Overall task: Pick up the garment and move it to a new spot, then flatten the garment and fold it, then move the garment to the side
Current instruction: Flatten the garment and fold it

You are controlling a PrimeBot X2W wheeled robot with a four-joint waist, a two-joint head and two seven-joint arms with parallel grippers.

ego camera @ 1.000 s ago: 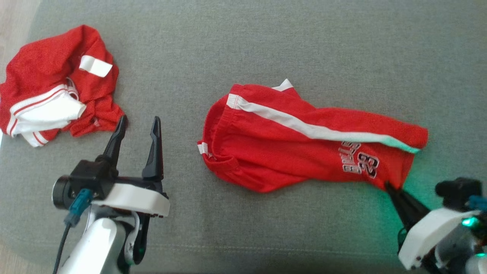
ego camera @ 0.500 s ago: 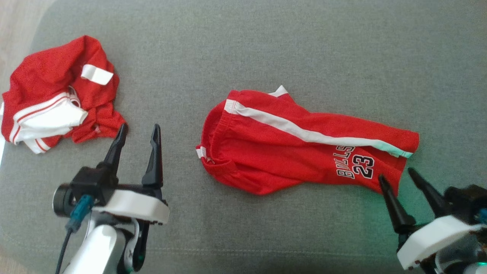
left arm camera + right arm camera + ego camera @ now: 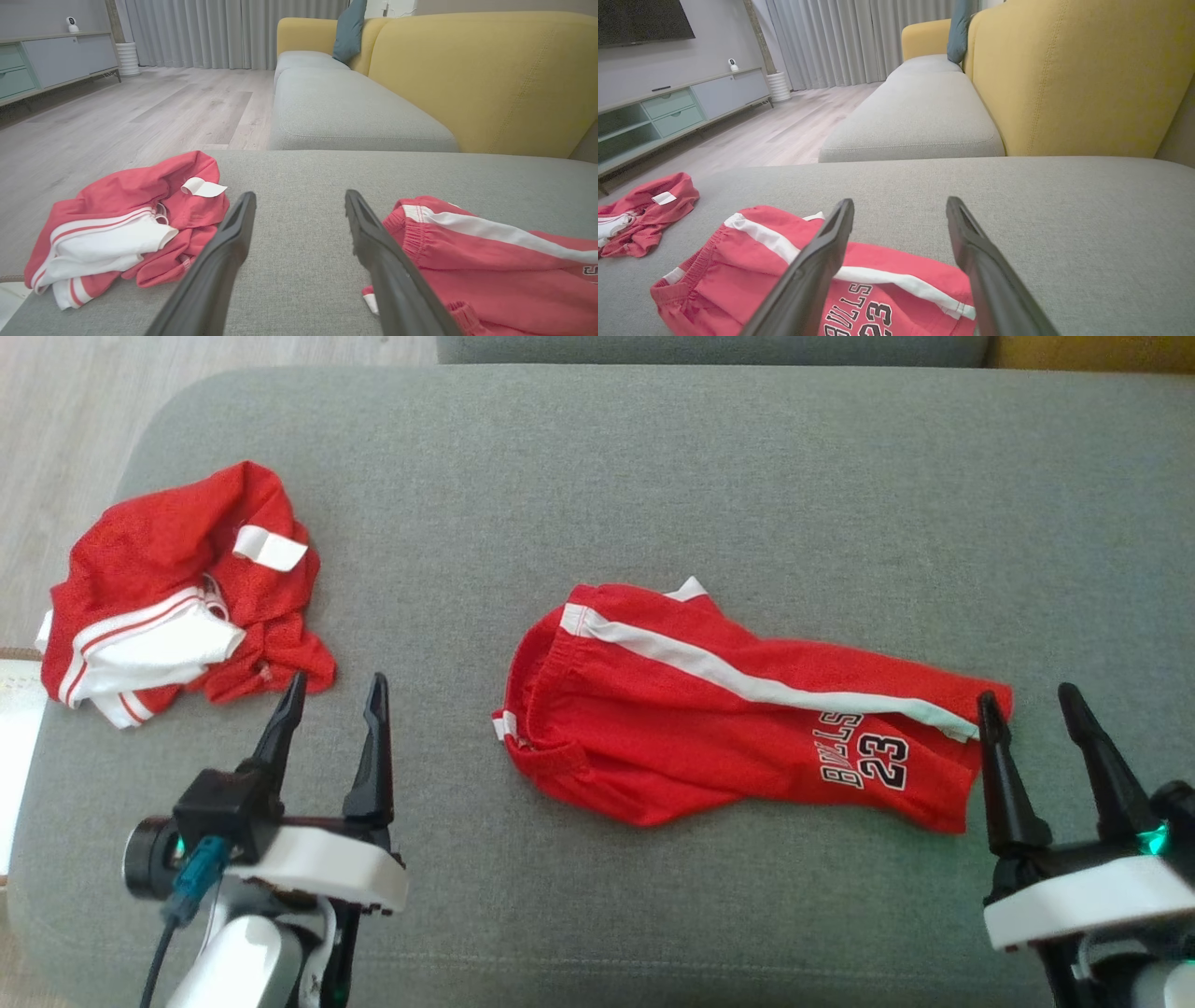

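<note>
The garment [image 3: 709, 709] is a pair of red shorts with a white side stripe and "BULLS 23" print. It lies loosely spread mid-cushion, waistband to the left. My right gripper [image 3: 1026, 693] is open just off the shorts' right leg hem, holding nothing. In the right wrist view the shorts [image 3: 752, 266] lie below and left of the open right gripper [image 3: 900, 201]. My left gripper [image 3: 336, 679] is open and empty, well left of the waistband. The left wrist view has the shorts [image 3: 490, 261] to the right of the left gripper [image 3: 300, 195].
A second red and white garment [image 3: 177, 588] lies crumpled at the left end of the grey cushion [image 3: 653, 476], close to my left fingers. Wooden floor [image 3: 56, 420] lies past the left edge. A yellow sofa back [image 3: 1078, 79] and another grey seat [image 3: 920, 116] stand beyond.
My right gripper was shut on the shorts' leg hem, then opened and drew away to the right. The hem dropped flat. The camera has tilted, shifting the whole picture downward.
</note>
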